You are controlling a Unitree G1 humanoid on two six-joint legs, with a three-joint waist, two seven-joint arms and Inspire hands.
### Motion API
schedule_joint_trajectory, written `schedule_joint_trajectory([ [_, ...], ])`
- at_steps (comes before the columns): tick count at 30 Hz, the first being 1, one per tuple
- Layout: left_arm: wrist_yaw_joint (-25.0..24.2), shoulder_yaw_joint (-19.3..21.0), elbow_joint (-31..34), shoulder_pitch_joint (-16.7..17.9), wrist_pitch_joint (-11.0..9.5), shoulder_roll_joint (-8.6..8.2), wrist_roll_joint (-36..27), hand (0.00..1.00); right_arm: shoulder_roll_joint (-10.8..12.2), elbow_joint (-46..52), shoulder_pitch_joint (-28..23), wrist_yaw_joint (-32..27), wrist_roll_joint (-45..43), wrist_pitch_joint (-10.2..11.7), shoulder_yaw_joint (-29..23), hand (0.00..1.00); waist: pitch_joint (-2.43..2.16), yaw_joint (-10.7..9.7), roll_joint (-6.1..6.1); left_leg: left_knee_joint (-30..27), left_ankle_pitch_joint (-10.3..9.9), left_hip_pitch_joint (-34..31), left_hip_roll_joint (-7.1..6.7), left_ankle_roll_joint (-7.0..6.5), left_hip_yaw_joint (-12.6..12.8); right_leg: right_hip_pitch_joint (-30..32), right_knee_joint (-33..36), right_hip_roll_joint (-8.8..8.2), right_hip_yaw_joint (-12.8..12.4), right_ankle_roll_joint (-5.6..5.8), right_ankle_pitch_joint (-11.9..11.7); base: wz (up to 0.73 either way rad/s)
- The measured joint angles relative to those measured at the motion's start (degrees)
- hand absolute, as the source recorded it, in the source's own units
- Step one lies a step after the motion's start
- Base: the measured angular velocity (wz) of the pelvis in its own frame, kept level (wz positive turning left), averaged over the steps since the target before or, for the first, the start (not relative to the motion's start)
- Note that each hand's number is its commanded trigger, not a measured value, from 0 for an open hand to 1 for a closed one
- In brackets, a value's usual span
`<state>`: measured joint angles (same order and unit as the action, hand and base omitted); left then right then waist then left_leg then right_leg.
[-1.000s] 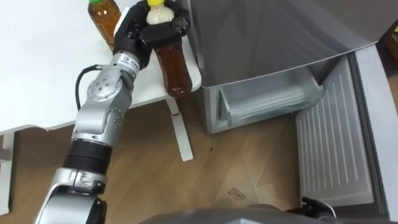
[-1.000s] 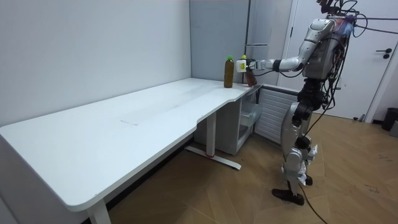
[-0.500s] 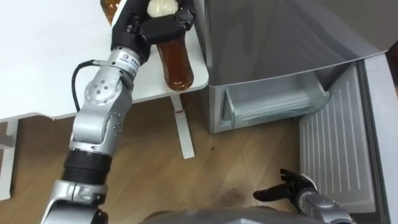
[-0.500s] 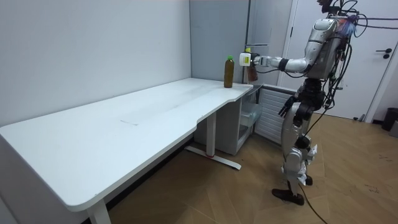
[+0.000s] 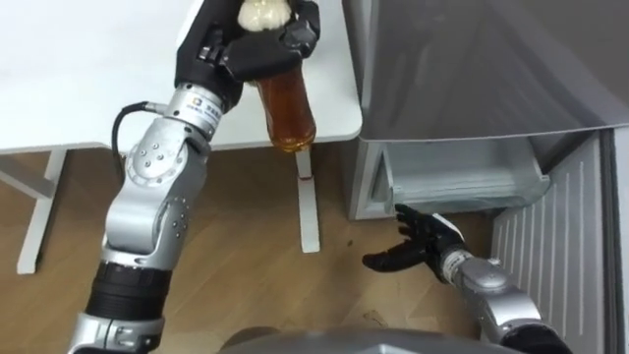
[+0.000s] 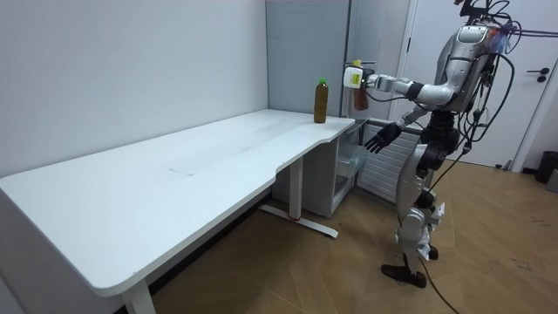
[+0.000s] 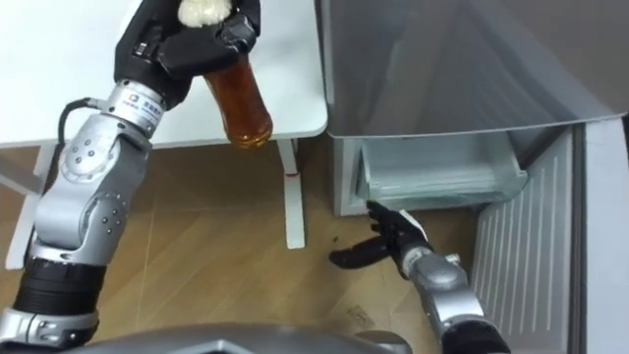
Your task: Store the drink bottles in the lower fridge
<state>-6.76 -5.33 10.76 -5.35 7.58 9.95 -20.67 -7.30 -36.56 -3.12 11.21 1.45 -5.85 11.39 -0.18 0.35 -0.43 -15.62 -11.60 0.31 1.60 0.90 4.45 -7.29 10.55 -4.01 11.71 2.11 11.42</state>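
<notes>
Left hand (image 5: 228, 47) is being clamped round the neck of a brown drink bottle (image 5: 288, 110). Bottle is being held cap-up in the air, near the table (image 5: 79, 88) corner, beside the fridge (image 5: 472, 69). Right hand (image 5: 421, 244) is being held low, fingers spread, holding nothing, before the open lower compartment (image 5: 462, 182). Second bottle (image 6: 321, 100) is being borne by the tabletop, near the fridge end.

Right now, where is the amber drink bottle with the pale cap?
Top centre of the left eye view: the amber drink bottle is held in the left hand above the corner of the white table, just left of the grey fridge.
</notes>
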Motion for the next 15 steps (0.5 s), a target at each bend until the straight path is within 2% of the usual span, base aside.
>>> schedule_joint_trajectory([
  [6,-1.16,-0.71,0.48,0.76,-0.01,0.02,-0.08,1.0,-0.03,2.17,0.01,3.42,0.23,-0.07,3.26,0.0,0.08,1.52,0.27,-0.08,0.0,-0.55,-0.12,-0.02,-0.65,0.47,0.06,-0.05,0.71,0.01,0.01,0.04],
  [10,-3.18,-0.75,1.41,4.7,-0.01,0.04,-2.09,1.0,-0.43,6.54,-0.28,5.98,0.29,-0.17,3.43,0.0,0.08,1.65,0.17,0.13,0.19,-1.17,-0.25,-0.12,-0.83,0.74,0.03,-0.15,0.83,0.01,0.01,0.0],
  [15,-5.72,-1.78,1.41,7.61,-0.01,0.31,-2.34,1.0,-0.48,7.86,-0.24,9.52,0.27,-0.02,3.75,0.0,0.24,1.41,-0.08,0.12,0.2,-1.22,-0.31,-0.12,-1.4,0.61,0.05,-0.19,1.54,0.01,0.01,0.06],
])
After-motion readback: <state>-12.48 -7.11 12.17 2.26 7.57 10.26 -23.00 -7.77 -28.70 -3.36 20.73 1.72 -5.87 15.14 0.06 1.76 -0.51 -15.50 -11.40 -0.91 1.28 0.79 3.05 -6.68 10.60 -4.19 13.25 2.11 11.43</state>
